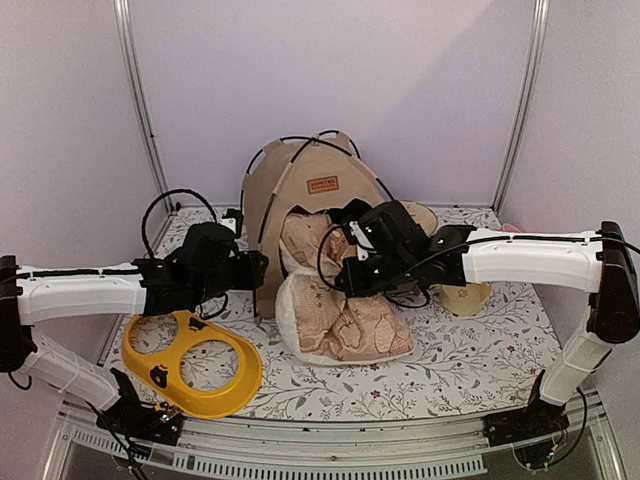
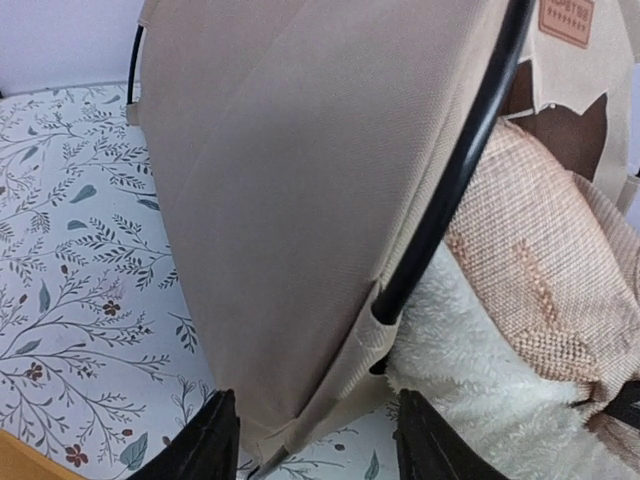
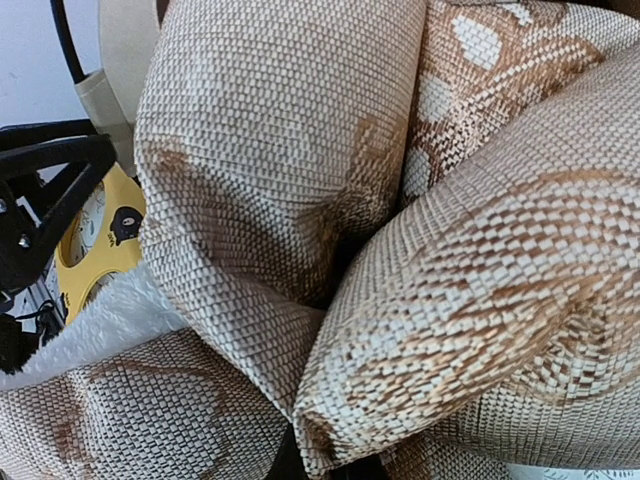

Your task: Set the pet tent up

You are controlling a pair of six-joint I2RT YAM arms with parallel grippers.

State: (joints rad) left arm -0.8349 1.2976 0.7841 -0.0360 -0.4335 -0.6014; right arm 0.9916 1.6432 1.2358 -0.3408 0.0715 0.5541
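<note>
Behind the pillow (image 1: 340,320), the pet tent (image 1: 300,185)

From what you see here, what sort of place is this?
Probably a robot lab cell, not a home: bare walls with metal frame posts, left arm and right arm bolted down in front, a pet tent on a floral cloth.

1 pet tent (image 1: 300,175) stands just ahead of the 2 left fingers (image 2: 212,445), with 1 brown label patch (image 1: 322,185) on it. 1 pillow (image 1: 340,320) bunches against the right fingers (image 1: 348,216). 1 yellow tray (image 1: 238,392) with 2 round holes lies near the left fingers, on their near side. 1 small cream bowl (image 1: 465,298) sits well right of the right fingers. All are on 1 counter (image 1: 470,360).
</note>
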